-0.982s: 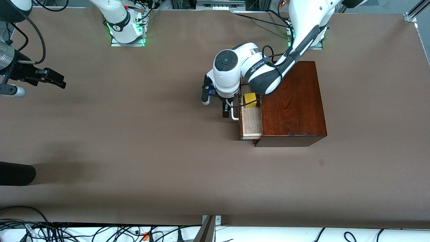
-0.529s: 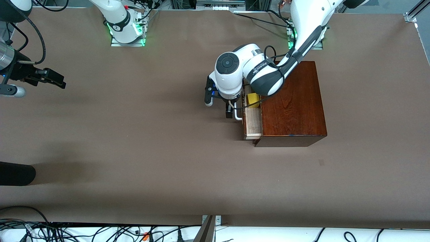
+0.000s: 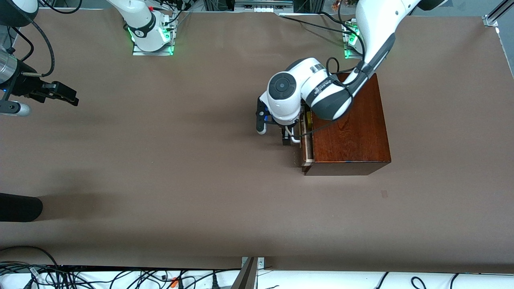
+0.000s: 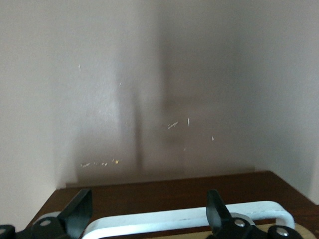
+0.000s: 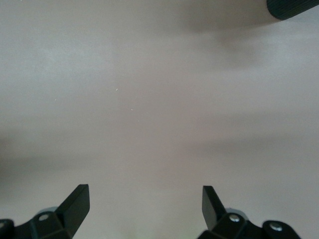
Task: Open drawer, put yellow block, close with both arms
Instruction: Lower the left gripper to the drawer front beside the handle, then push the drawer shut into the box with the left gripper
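The dark reddish-brown wooden box (image 3: 349, 128) stands toward the left arm's end of the table. Its drawer (image 3: 307, 150) is pushed almost fully in, and only a thin strip of pale wood shows. The yellow block (image 3: 309, 119) lies in the drawer and shows only as a sliver. My left gripper (image 3: 290, 137) is open at the white handle (image 3: 296, 139). In the left wrist view the handle (image 4: 184, 219) runs between the spread fingers (image 4: 79, 211) of that gripper (image 4: 148, 195). My right gripper (image 3: 60, 94) waits open over bare table at the right arm's end and holds nothing (image 5: 144, 201).
A black rounded object (image 3: 18, 206) juts in at the table's edge at the right arm's end, nearer to the front camera. A black object (image 5: 294, 7) shows in the corner of the right wrist view. Cables (image 3: 80, 277) run along the near edge.
My left gripper has moved toward the box with the handle. The drawer has slid from well open to nearly shut. The yellow block is now mostly hidden. The right arm has not moved.
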